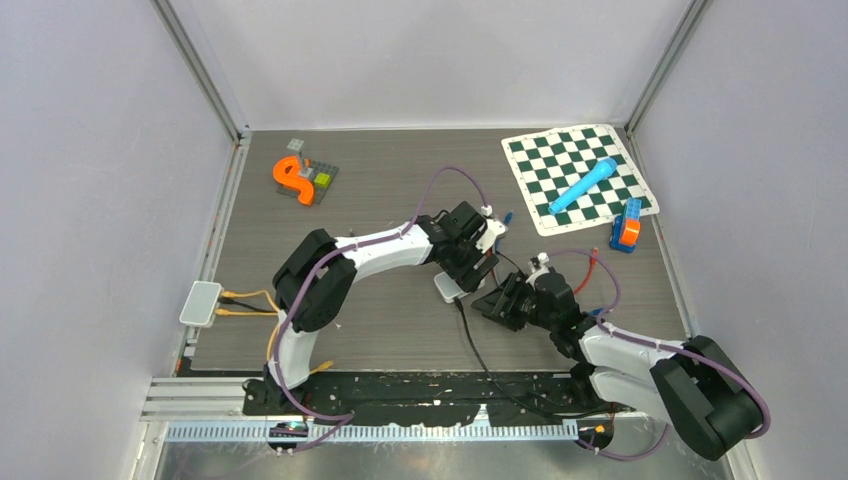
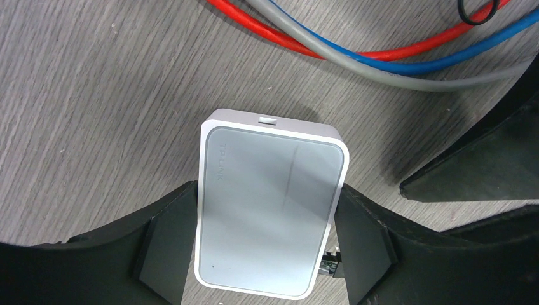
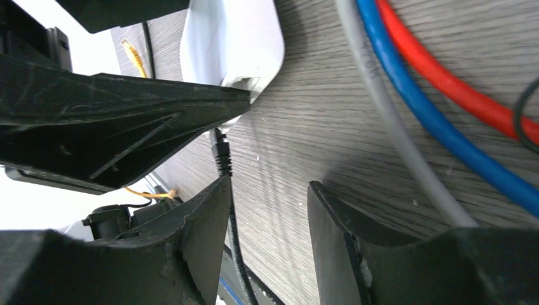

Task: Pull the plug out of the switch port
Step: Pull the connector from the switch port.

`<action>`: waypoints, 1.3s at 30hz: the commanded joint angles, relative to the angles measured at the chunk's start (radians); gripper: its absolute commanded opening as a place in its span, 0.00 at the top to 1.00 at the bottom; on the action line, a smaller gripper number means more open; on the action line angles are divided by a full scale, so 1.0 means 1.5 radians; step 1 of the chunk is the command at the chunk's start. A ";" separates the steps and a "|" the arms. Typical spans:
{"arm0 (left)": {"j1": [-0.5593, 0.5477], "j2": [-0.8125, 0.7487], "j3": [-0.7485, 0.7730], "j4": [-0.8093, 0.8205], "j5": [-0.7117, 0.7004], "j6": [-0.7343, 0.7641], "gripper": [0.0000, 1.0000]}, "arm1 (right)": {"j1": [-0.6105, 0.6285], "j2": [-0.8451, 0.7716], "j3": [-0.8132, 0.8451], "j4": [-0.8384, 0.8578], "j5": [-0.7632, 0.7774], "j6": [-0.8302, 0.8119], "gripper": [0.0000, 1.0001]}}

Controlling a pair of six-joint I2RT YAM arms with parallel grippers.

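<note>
Black plug (image 3: 220, 151) (cable (image 1: 478, 350) nearward) points into switch (image 2: 267, 210).

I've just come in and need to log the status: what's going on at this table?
The left gripper is clamped on the sides of the white switch, holding it on the table. The right gripper sits open close by, with the black cable running along one of its fingers but not pinched. The plug appears seated in the switch, so the pull has not happened yet.
</note>
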 commanded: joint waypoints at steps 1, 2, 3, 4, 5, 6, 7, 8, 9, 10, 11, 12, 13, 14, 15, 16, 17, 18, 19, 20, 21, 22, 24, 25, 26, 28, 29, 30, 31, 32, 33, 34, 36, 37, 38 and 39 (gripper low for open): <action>-0.001 0.000 0.028 0.002 -0.003 -0.014 0.57 | 0.016 0.005 0.022 0.079 -0.001 0.017 0.45; 0.000 0.000 0.029 0.002 -0.004 -0.013 0.57 | 0.018 0.005 0.024 0.080 -0.001 0.016 0.45; 0.000 0.001 0.030 0.002 -0.004 -0.013 0.57 | 0.023 0.007 0.029 0.080 0.003 0.016 0.45; -0.001 0.001 0.030 0.002 -0.002 -0.012 0.57 | 0.026 0.008 0.032 0.073 0.005 0.013 0.45; -0.001 0.002 0.031 0.002 -0.002 -0.011 0.57 | 0.031 0.013 0.040 0.068 0.009 0.009 0.45; -0.001 0.004 0.033 0.001 -0.001 -0.010 0.57 | 0.034 0.017 0.045 0.057 0.010 0.008 0.45; -0.001 0.005 0.034 -0.003 0.000 -0.010 0.57 | 0.039 0.026 0.049 0.057 0.013 0.007 0.45; -0.001 0.005 0.035 -0.004 0.000 -0.010 0.57 | 0.044 0.033 0.049 0.063 0.014 0.008 0.45; -0.001 0.004 0.034 -0.004 0.001 -0.011 0.58 | 0.045 0.036 0.048 0.068 0.018 0.010 0.45; -0.001 0.004 0.032 -0.002 0.000 -0.012 0.57 | 0.049 0.041 0.048 0.071 0.021 0.011 0.45; -0.001 0.003 0.032 -0.001 0.000 -0.014 0.58 | 0.051 0.044 0.047 0.076 0.026 0.013 0.45; -0.001 0.003 0.032 0.000 0.002 -0.015 0.58 | 0.055 0.046 0.046 0.078 0.034 0.013 0.45; -0.001 0.003 0.033 0.001 0.003 -0.017 0.58 | 0.056 0.048 0.045 0.083 0.039 0.016 0.45; -0.001 0.003 0.034 0.001 0.003 -0.018 0.58 | 0.060 0.051 0.040 0.088 0.049 0.018 0.45; -0.001 0.004 0.034 0.001 0.004 -0.019 0.58 | 0.061 0.052 0.038 0.098 0.053 0.022 0.45; -0.001 0.004 0.036 0.001 0.004 -0.020 0.58 | 0.064 0.055 0.034 0.105 0.062 0.027 0.45; -0.001 0.005 0.038 0.001 0.004 -0.021 0.58 | 0.066 0.056 0.032 0.118 0.066 0.030 0.45; -0.001 0.006 0.038 0.000 0.003 -0.023 0.58 | 0.069 0.059 0.029 0.124 0.075 0.036 0.45; 0.000 0.007 0.040 -0.001 0.001 -0.026 0.58 | 0.071 0.060 0.028 0.137 0.078 0.038 0.45; 0.000 0.009 0.040 -0.003 -0.001 -0.029 0.58 | 0.077 0.062 0.026 0.143 0.089 0.042 0.45; 0.000 0.008 0.041 -0.005 -0.002 -0.034 0.58 | 0.080 0.063 0.026 0.152 0.097 0.044 0.45; -0.001 0.010 0.041 -0.004 -0.003 -0.037 0.58 | 0.089 0.067 0.027 0.156 0.111 0.049 0.45; -0.001 0.011 0.041 -0.005 -0.003 -0.042 0.58 | 0.101 0.076 0.029 0.166 0.128 0.056 0.45; 0.001 0.011 0.043 -0.006 -0.001 -0.043 0.58 | 0.109 0.084 0.030 0.172 0.132 0.058 0.45; 0.001 0.013 0.043 -0.008 0.000 -0.045 0.58 | 0.112 0.089 0.032 0.174 0.139 0.062 0.45; 0.001 0.013 0.044 -0.010 0.002 -0.048 0.58 | 0.121 0.105 0.034 0.184 0.145 0.067 0.45; 0.002 0.013 0.043 -0.011 0.005 -0.049 0.59 | 0.125 0.118 0.033 0.199 0.148 0.069 0.46; 0.002 0.013 0.043 -0.011 0.006 -0.050 0.59 | 0.127 0.123 0.030 0.216 0.149 0.076 0.47; 0.003 0.013 0.043 -0.011 0.009 -0.052 0.59 | 0.130 0.136 0.027 0.225 0.152 0.082 0.48; 0.003 0.012 0.044 -0.011 0.013 -0.053 0.59 | 0.131 0.141 0.025 0.243 0.154 0.086 0.49; 0.003 0.012 0.044 -0.011 0.015 -0.054 0.59 | 0.131 0.151 0.020 0.252 0.160 0.094 0.49; 0.003 0.010 0.043 -0.012 0.017 -0.055 0.59 | 0.132 0.155 0.018 0.268 0.164 0.097 0.50; 0.003 0.009 0.041 -0.012 0.021 -0.056 0.59 | 0.133 0.161 0.016 0.280 0.175 0.103 0.51; 0.004 0.009 0.041 -0.012 0.024 -0.056 0.59 | 0.133 0.162 0.018 0.280 0.184 0.103 0.51; 0.004 0.010 0.041 -0.013 0.026 -0.056 0.59 | 0.133 0.162 0.019 0.276 0.188 0.103 0.52; 0.005 0.010 0.041 -0.013 0.030 -0.057 0.59 | 0.133 0.162 0.024 0.273 0.195 0.103 0.52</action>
